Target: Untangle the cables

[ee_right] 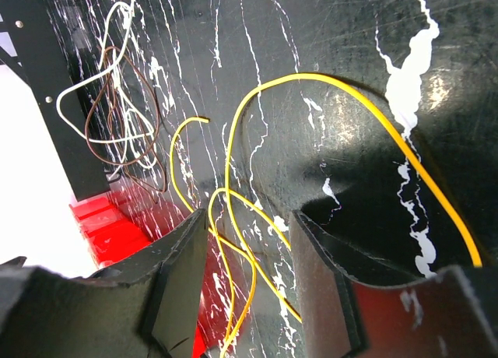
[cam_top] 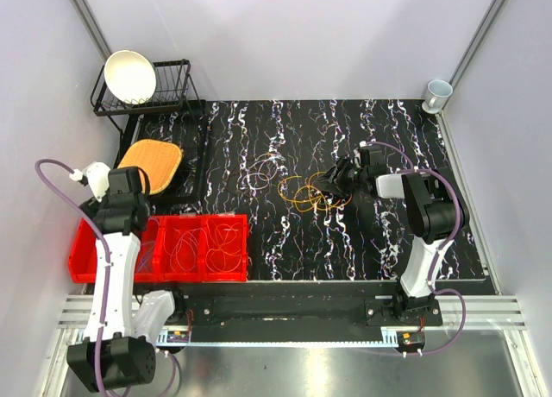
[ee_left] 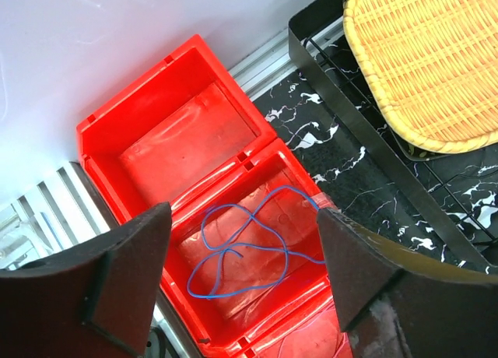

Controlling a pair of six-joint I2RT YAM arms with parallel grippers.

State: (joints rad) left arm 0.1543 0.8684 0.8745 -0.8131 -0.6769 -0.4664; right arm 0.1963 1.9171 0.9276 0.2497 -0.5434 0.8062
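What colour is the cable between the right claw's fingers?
Yellow cable, clearest in right wrist view.

Glossy red plastic bins [ee_left: 194, 117], woven wicker tray [ee_left: 436, 54], black wire rack [cam_top: 172, 86].

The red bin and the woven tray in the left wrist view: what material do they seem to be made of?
The red bin looks like moulded plastic: uniform colour, glossy walls with soft reflections, a scuffed floor. The woven tray looks like rattan or bamboo, with matte tan strands in a tight weave; plastic imitation wicker cannot be excluded.
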